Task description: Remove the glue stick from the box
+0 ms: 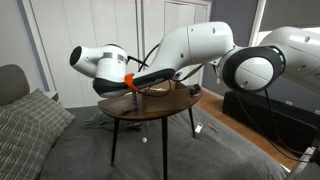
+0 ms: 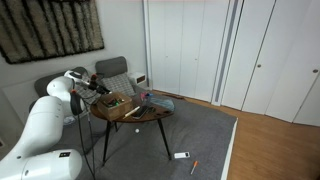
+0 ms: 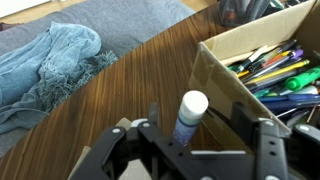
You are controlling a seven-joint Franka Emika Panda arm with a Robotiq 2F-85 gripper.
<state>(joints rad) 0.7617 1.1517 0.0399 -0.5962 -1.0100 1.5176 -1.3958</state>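
In the wrist view the glue stick [image 3: 188,120], bluish with a white cap, stands tilted between the jaws of my gripper [image 3: 197,118]. It is over the wooden table [image 3: 120,95], just outside the near wall of the brown cardboard box [image 3: 222,62]. Some gap shows between the stick and each finger, so the jaws look open around it. The gripper body hides the stick's lower end. In both exterior views the arm reaches low over the round table [image 1: 150,103] [image 2: 135,113]. The stick is too small to make out there.
The box holds several pens and markers [image 3: 275,68]. A crumpled blue cloth [image 3: 50,65] lies past the edge of the table. Beyond the table are a grey carpet [image 2: 200,135], an armchair [image 2: 120,72] and a sofa with a cushion [image 1: 30,125].
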